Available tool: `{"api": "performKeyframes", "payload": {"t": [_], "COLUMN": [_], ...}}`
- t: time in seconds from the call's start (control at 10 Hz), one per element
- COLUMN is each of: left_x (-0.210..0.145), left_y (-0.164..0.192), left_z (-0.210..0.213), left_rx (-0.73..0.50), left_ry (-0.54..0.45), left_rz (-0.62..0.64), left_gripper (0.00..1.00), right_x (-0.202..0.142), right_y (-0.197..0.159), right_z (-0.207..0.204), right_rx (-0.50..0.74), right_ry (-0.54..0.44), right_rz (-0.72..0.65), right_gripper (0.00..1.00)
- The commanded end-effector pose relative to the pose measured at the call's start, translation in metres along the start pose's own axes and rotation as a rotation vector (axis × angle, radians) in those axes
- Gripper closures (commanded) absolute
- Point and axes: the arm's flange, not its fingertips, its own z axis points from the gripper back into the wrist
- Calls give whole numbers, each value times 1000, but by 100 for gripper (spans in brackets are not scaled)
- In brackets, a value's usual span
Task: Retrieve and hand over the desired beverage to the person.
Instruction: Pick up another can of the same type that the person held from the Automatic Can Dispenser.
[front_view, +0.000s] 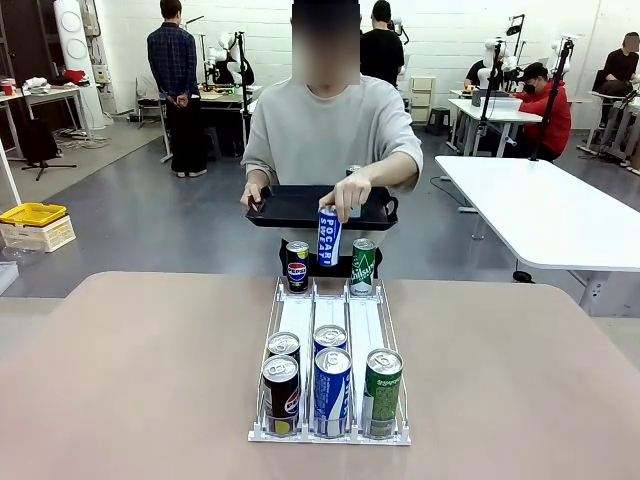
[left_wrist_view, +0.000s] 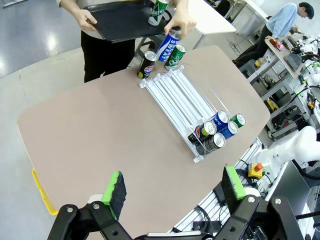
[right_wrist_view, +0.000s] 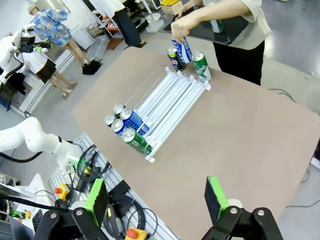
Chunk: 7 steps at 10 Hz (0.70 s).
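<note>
Tan surface (front_view: 130, 380): can rack (front_view: 298, 318), 5 cans (front_view: 332, 385) near end, 2 at far end. Person (front_view: 330, 130) at far edge w/ tray (front_view: 290, 205), holds blue can (front_view: 329, 237) between those 2. L fingers (left_wrist_view: 116, 189), R fingers (right_wrist_view: 216, 199): spread apart, empty.

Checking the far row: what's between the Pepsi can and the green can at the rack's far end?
The blue Pocari can, in the person's hand, front view.

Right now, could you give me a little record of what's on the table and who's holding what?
person: holds a black tray in one hand, a blue can in the other
blue can: at the rack's far end, between a Pepsi can and a green can
rack near end: five cans
left robot hand: open, holding nothing
right robot hand: open, holding nothing
</note>
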Motion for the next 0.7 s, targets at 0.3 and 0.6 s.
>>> {"api": "performKeyframes", "payload": {"t": [0.3,0.6], "left_x": [0,52], "left_y": [0,-86], "left_z": [0,-59], "left_rx": [0,129], "left_ry": [0,256], "left_rz": [0,-96], "left_gripper": [0,0], "right_x": [1,1], "right_y": [-2,-2], "right_z": [-2,-2], "right_rx": [24,24], "right_ry": [-21,-21], "right_rz": [11,11], "right_gripper": [0,0]}}
